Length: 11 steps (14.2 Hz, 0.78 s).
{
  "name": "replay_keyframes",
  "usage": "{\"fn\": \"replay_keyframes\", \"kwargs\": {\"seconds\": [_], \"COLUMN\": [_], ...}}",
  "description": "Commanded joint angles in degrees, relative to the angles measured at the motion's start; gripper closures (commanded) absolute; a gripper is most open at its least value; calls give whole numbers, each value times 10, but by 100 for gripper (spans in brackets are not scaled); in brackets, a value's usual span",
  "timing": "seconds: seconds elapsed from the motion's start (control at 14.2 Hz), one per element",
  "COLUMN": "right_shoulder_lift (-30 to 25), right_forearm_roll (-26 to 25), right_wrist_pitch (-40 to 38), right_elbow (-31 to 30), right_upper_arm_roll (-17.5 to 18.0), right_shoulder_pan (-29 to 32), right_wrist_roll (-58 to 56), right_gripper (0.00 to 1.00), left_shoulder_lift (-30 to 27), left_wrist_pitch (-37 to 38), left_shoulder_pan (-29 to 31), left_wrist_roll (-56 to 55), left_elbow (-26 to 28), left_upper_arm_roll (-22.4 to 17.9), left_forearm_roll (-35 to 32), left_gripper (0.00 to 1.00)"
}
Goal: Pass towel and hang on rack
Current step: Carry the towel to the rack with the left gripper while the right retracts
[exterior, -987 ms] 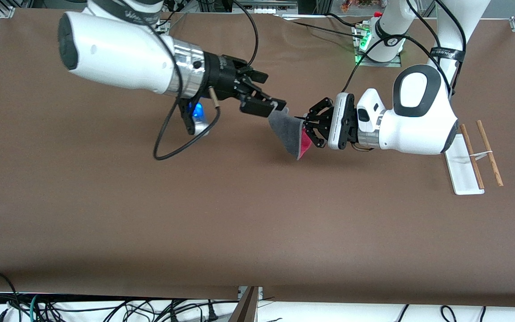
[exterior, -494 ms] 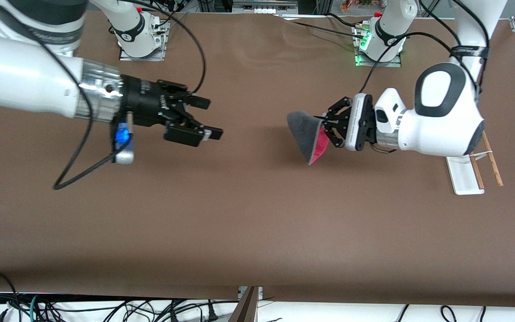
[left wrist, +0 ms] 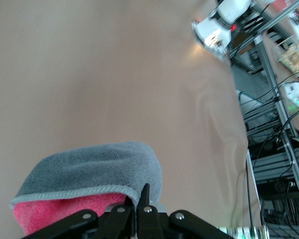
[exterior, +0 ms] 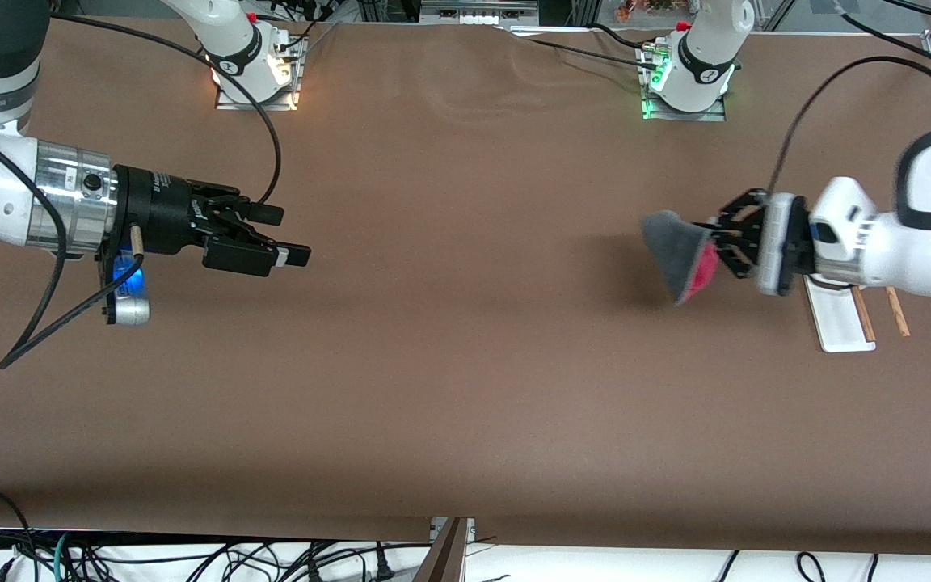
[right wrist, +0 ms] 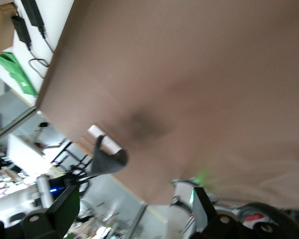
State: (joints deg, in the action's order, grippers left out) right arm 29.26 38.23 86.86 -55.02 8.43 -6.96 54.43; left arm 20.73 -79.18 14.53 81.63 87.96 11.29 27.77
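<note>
towel [exterior: 680, 252], dark grey outside, pink-red inside, light stitched edge; clamped in the left gripper [exterior: 716, 241], hanging folded in the air over the surface [exterior: 465, 388] just beside the rack [exterior: 841, 319]. rack: white base, two wooden rods, at the left arm's end of the surface, partly hidden by the left arm. right gripper [exterior: 292, 242]: fingers spread wide, holding nothing, over the right arm's end of the surface.

Grey-and-pink towel [exterior: 680, 255] aloft in the left pincer [exterior: 718, 239], beside the white-based, wooden-rod rack [exterior: 837, 319]
</note>
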Motion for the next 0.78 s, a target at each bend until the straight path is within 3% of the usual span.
{"fn": "replay_keyframes", "kwargs": {"seconds": [0.0,0.28,0.49,0.71], "right_shoulder_lift": [-71,-160,-209,-221], "right_forearm_roll": [-81,-187,-281,-315], "right_wrist_pitch": [-13,-23,8,21], "right_elbow": [-94,-246,-341,-363], "right_upper_arm_roll": [-6,-74,-90,-98], "right_shoulder_pan": [2,2,2,3], "right_wrist_roll": [-115,-352,-450,-480], "right_gripper": [0,0,0,0], "left_shoulder_lift": [32,32,55,65], "left_wrist_pitch": [37,38,0,-26], "left_shoulder_pan": [55,101,100,100], "left_wrist_roll": [-6,24,151,280], "left_elbow": [-67,-76,-80,-82], "left_upper_arm_roll": [9,9,9,7], "left_forearm_roll": [-82,-266,-392,-455], "left_gripper": [100,100,100,100]}}
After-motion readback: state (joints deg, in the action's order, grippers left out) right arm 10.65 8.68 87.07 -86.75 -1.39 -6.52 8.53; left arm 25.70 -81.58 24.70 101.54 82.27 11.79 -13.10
